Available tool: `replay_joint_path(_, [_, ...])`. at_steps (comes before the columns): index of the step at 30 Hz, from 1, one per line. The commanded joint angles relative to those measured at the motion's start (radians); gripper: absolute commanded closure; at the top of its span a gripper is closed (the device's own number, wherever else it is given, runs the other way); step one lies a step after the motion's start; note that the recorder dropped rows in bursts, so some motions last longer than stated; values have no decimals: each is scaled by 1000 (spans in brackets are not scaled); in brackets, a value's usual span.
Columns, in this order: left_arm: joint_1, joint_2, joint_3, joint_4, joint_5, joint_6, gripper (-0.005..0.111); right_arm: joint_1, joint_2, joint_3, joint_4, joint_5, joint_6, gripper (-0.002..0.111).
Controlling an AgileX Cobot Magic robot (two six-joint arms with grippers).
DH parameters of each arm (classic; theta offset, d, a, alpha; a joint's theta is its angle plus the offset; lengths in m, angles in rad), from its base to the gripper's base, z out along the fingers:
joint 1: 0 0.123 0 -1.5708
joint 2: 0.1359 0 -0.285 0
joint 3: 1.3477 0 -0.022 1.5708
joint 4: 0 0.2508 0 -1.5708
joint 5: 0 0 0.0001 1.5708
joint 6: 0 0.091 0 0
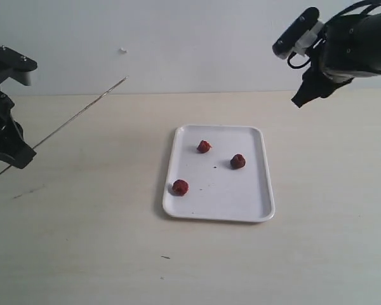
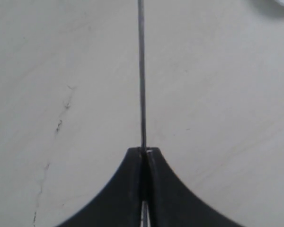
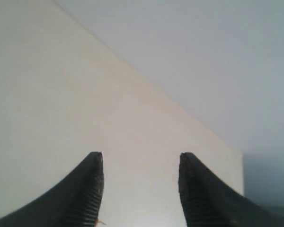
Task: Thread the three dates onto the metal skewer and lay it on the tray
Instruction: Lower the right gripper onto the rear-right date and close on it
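Observation:
Three dark red dates lie apart on the white tray (image 1: 260,190): one at the back (image 1: 204,147), one toward the right (image 1: 238,161), one by the front left rim (image 1: 180,187). My left gripper (image 1: 24,155) at the far left is shut on the metal skewer (image 1: 76,116), which slants up and away from it, bare along its length. The left wrist view shows that gripper (image 2: 144,150) clamped on the thin skewer (image 2: 141,71). High at the back right, my right gripper (image 1: 300,101) hangs open and empty; in its wrist view the gripper (image 3: 141,158) frames bare table and wall.
A pale wall stands behind the beige table (image 1: 82,241). A small dark speck (image 1: 166,257) lies on the table in front of the tray. A corner of the tray (image 2: 277,4) shows in the left wrist view.

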Motion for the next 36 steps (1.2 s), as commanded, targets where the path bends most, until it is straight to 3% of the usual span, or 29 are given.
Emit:
replay_joint_path(1, [2,-7,3,-65,-28,-2,107,-2,12,-108,746,182,-495,60])
replay_joint_path(4, [2,-7,3,-68,-28,-2,107,5,42,-174,1218,274,-783,60])
replay_joint_path(7, [2,-7,3,-71,-28,-2,107,39,92,-225,1417,326,-853,60])
replay_joint_path(14, [2,-7,3,-85,-28,-2,107,133,264,-409,1044,524,-571,60])
replay_joint_path(21, [2,-7,5,-98,-56,-2,107,137,356,-511,1101,548,-587,60])
replay_joint_path(27, [2,-7,5,-112,-80,-2,107,137,360,-539,1290,544,-713,60])
replay_joint_path(36, [2,-7,12,-114,-80,-2,107,120,405,-539,1211,483,-673,60])
